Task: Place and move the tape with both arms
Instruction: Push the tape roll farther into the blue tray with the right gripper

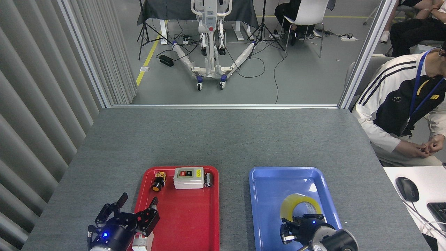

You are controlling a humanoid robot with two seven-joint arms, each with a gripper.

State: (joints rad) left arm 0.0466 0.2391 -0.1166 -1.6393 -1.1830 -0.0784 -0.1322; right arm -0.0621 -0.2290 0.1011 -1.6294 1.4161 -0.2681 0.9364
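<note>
The tape [289,205], a translucent yellow roll, lies about the middle of the blue tray [268,181]. Its near rim is hidden behind my right gripper [301,221]. That gripper is dark and seen from behind, its fingers right at the roll, and I cannot make out whether they clasp it. My left gripper [135,208] hovers at the near left edge of the red tray [195,223], fingers spread open with nothing between them, its blue light showing.
At the red tray's far end sit a grey switch box [188,177], a yellow-and-black push button [158,182] and a small metal cylinder [208,180]. A seated person [400,111] is at the table's right side. A mouse [407,189] lies on a white desk.
</note>
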